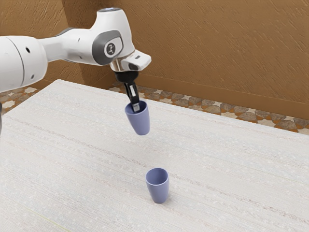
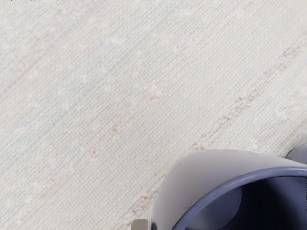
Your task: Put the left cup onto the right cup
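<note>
- Backdrop: brown textured wall (image 1: pixel 217 43), with a strip of patterned floor tiles (image 1: pixel 241 113) at its foot, behind the table.
- Table (image 1: pixel 58 145): pale, faintly streaked top that carries the right cup. In the wrist view the same surface (image 2: pixel 96 96) lies under the hand.
- Arm (image 1: pixel 63 48): white, entering from the exterior view's left, wrist bent downward over the table's middle.
- Jaws: black, pointing down and clenched on the rim of the left cup, one side of the rim pinched between them.
- Left cup (image 1: pixel 138 120): blue-grey, lifted well clear of the table and hanging tilted from the jaws, base swung toward the exterior view's right. In the wrist view its rim and dark interior (image 2: pixel 216 187) sit just under the hand.
- Right cup (image 1: pixel 157 185): same blue-grey, upright on the table with its mouth open upward, lower in the exterior view and a little toward its right of the left cup; the two are well apart.
- Step in hand, as judged: the carry, with the grasp and lift done and the stacking not yet done.
- Next move, as judged: bring the left cup over the right cup's mouth, straighten its tilt so the base points down, lower it until it seats, then release. A tilted descent could knock the right cup over.
</note>
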Available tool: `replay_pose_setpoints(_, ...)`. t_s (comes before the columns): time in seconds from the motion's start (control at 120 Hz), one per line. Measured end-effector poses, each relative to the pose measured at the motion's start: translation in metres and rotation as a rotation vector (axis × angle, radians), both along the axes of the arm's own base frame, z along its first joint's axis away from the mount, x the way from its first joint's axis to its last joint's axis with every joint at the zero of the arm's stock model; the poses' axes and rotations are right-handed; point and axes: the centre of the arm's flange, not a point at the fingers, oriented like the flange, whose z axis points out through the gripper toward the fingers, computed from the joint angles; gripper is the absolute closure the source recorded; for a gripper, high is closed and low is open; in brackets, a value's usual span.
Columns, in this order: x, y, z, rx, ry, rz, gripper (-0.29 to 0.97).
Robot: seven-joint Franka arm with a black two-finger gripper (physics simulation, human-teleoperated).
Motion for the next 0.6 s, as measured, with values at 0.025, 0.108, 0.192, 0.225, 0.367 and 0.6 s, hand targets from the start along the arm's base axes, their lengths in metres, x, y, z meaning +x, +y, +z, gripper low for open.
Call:
replay_pose_setpoints(0.025, -0.001, -0.003, 0.001, 0.0, -0.001, -0.005, 0.79)
replay_pose_setpoints(0.108, -0.004, -0.01, 0.003, -0.002, -0.004, -0.015, 0.79)
replay_pose_setpoints(0.192, -0.008, -0.018, 0.005, -0.002, -0.002, -0.028, 0.79)
replay_pose_setpoints(0.225, -0.01, -0.021, 0.004, -0.002, 0.002, -0.033, 0.79)
replay_pose_setpoints(0.367, -0.017, -0.038, 0.0, -0.001, 0.014, -0.06, 0.79)
replay_pose_setpoints(0.6, -0.025, -0.069, 0.001, -0.001, 0.012, -0.109, 0.79)
